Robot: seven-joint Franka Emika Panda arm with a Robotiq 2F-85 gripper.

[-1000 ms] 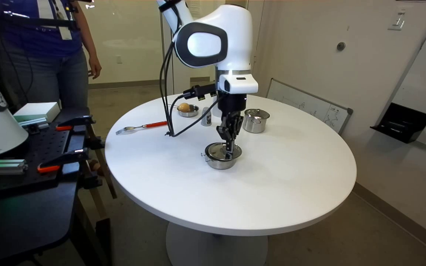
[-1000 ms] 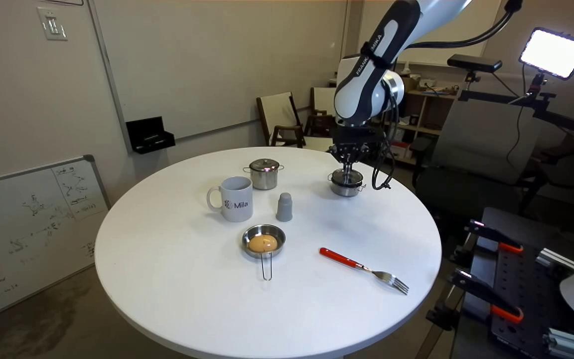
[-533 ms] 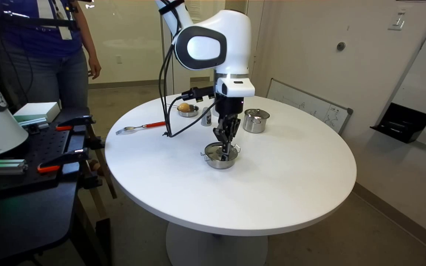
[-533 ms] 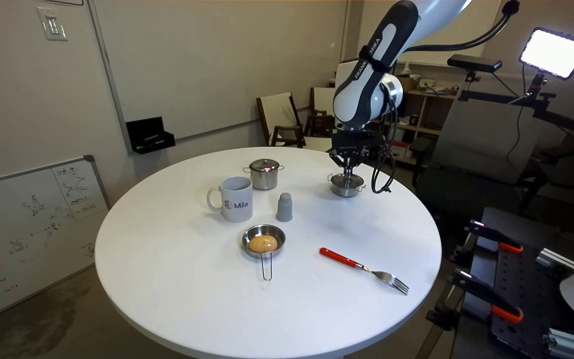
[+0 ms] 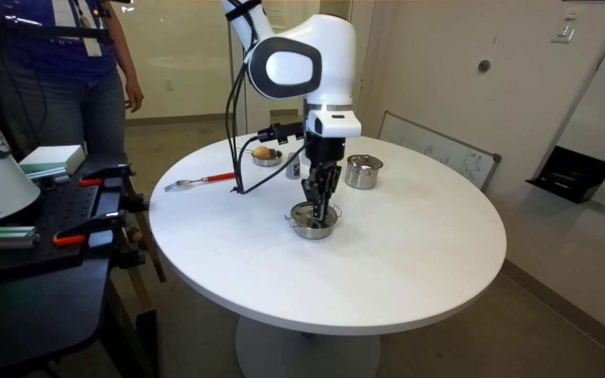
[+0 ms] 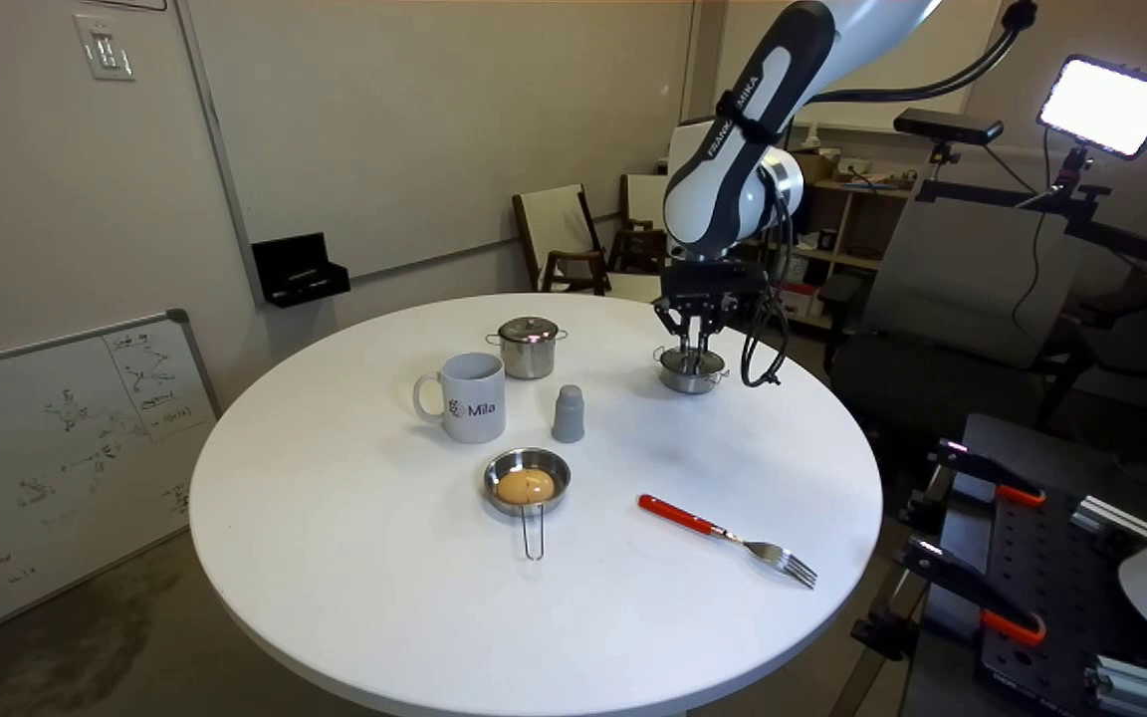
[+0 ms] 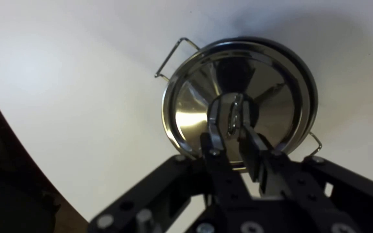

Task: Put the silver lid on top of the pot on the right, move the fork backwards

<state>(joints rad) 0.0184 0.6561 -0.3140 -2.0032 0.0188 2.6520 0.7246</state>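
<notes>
The silver lid [image 7: 270, 113] lies on top of the low silver pot [image 5: 313, 234], roughly flat. In the wrist view some of the pot's dark rim [image 7: 314, 94] shows past the lid's upper right edge. My gripper [image 7: 230, 110] is over the lid with one finger on each side of its small centre handle. Gaps show between the fingers and the handle. In an exterior view the two fingers [image 6: 693, 360] stand apart above the lid. The fork [image 6: 723, 533], with red handle and silver head, lies on the table in both exterior views, away from the gripper.
A taller lidded silver pot [image 6: 529, 354], a white mug [image 6: 474, 403], a grey shaker [image 6: 569, 416] and a small pan with an egg [image 6: 526, 486] stand on the round white table [image 6: 384, 597]. The arm's cables [image 5: 239, 157] hang beside the gripper.
My gripper moved down and slightly sideways, and the lid came down onto the low pot. The fingers, together on the handle before, have since spread apart. The fork has not moved.
</notes>
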